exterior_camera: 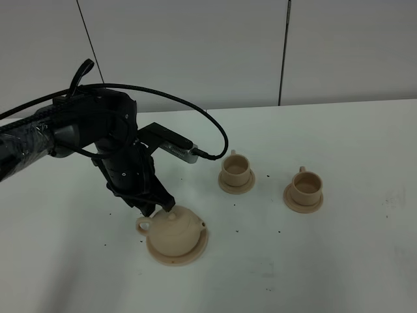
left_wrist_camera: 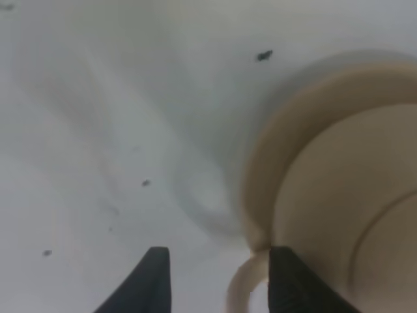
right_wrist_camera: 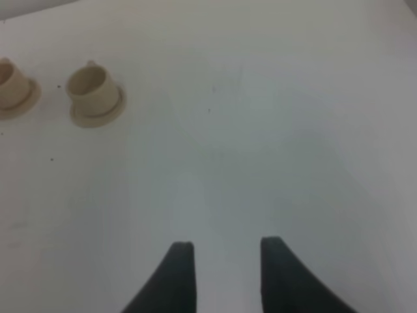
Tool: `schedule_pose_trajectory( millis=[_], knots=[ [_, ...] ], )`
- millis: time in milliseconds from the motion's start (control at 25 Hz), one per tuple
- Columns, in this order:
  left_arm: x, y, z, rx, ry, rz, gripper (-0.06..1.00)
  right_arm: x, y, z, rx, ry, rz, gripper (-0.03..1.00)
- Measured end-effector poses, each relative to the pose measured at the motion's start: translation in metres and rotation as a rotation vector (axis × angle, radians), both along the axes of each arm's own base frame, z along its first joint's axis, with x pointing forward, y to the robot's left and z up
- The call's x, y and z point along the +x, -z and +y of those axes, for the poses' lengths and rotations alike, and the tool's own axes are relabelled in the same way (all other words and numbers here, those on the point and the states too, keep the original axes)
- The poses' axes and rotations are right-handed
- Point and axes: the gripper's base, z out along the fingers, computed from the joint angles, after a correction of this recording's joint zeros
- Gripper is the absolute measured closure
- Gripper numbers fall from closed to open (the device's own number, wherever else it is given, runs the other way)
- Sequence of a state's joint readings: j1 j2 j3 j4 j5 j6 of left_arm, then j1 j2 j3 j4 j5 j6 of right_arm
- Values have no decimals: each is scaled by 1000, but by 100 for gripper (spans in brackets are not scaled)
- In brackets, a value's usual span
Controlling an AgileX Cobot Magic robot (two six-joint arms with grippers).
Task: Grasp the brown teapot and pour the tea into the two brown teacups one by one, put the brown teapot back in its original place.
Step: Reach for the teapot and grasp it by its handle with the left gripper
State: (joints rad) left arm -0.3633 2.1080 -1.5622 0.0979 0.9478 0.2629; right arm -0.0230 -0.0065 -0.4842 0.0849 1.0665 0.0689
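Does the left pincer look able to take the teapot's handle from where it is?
Likely yes: the left pincer stands open at the brown teapot, its loop handle between the fingers, nothing else in the gap.

Left arm (exterior_camera: 65,134) enters from the left of the high view, wrist bent steeply down. Left tool (exterior_camera: 156,208) points downward, low over the bench, fingers (left_wrist_camera: 151,280) parted. Right tool (right_wrist_camera: 221,261): fingers (right_wrist_camera: 177,274) parted, angled toward the bench.
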Motion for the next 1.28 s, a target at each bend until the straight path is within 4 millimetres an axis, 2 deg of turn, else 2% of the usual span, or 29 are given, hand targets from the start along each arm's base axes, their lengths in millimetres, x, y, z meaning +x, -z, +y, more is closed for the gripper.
schedule_pose_trajectory(
  millis=[120,280,440,600,800,1080,1280],
  knots=[
    [2,-8,4,40,23,-40,53,0,0,0,0,0,0,73],
    [2,-29,5,43,143,-112,53,0,0,0,0,0,0,73],
    [-6,-55,1,-24,300,-143,53,0,0,0,0,0,0,73],
    [-15,-67,-6,-106,443,-120,53,0,0,0,0,0,0,73],
    [-25,-65,-10,-161,480,-21,53,0,0,0,0,0,0,73],
    [-27,-63,-9,-134,575,9,53,0,0,0,0,0,0,73],
    [-27,-49,-5,-88,611,94,53,0,0,0,0,0,0,73]
  ],
)
